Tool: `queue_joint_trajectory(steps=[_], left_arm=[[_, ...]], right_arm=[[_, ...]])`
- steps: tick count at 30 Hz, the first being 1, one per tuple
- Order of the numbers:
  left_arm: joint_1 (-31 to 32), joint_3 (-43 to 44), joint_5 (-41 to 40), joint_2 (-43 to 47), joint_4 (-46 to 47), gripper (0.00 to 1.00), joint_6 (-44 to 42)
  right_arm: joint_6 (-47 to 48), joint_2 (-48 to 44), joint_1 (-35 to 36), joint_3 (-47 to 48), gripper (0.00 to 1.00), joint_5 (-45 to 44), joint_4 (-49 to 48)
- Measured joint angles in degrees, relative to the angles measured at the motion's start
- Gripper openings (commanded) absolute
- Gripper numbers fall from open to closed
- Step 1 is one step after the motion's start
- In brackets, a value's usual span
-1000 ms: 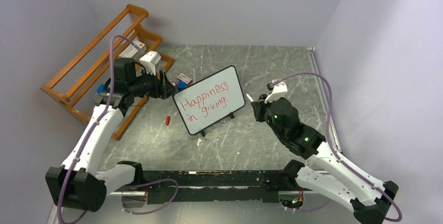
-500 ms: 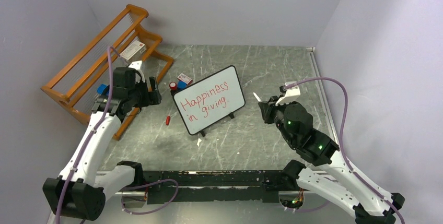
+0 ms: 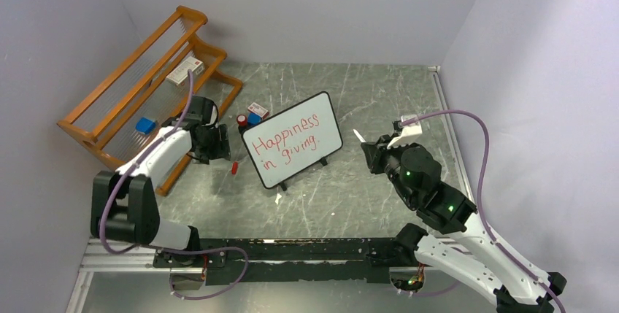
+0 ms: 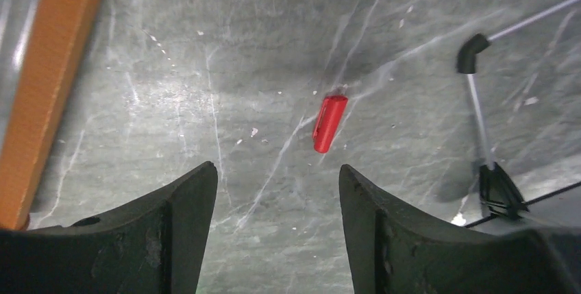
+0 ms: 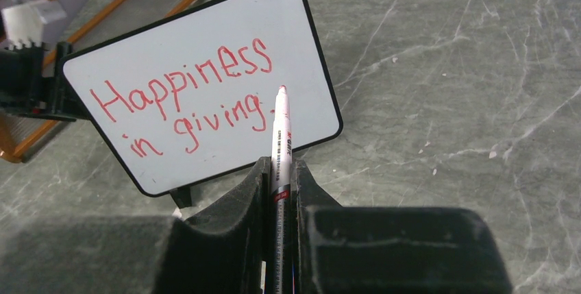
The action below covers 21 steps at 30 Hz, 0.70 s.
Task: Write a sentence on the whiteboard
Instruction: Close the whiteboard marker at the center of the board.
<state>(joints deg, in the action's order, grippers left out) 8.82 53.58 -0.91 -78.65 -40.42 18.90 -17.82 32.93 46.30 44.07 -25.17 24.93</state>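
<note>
The whiteboard stands tilted on its black feet mid-table, with the red sentence "Happiness in giving." on it. In the right wrist view the whiteboard and its sentence lie ahead of the gripper. My right gripper is shut on a white marker with a red tip, held off the board to its right. My left gripper is open and empty, low over the table left of the board. A red marker cap lies just ahead of it.
A wooden rack stands at the left, with a small box and a blue item on it. A small red-topped object and a blue and red box lie behind the board. The board's black foot shows in the left wrist view.
My left arm has left the board's left edge and dropped low toward the table near the red cap. My right gripper has drawn a little to the right with the marker.
</note>
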Motion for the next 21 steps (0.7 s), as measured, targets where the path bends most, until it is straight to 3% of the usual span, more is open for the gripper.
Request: queue_joint_trajectory(steps=[6, 13, 21], left_arm=[[1.44, -0.07, 1.09, -7.45, 1.55, 0.60, 0.15], [5.07, 1.22, 1.16, -14.58, 3.32, 0.40, 0.42], [6.80, 4.48, 0.96, -19.47, 4.37, 0.34, 0.39]], right_arm=[[0.00, 0.00, -0.02, -0.04, 0.00, 0.15, -0.15], [0.00, 0.04, 0.00, -0.07, 0.00, 0.13, -0.17], [0.00, 0.33, 0.00, -0.07, 0.00, 0.00, -0.15]])
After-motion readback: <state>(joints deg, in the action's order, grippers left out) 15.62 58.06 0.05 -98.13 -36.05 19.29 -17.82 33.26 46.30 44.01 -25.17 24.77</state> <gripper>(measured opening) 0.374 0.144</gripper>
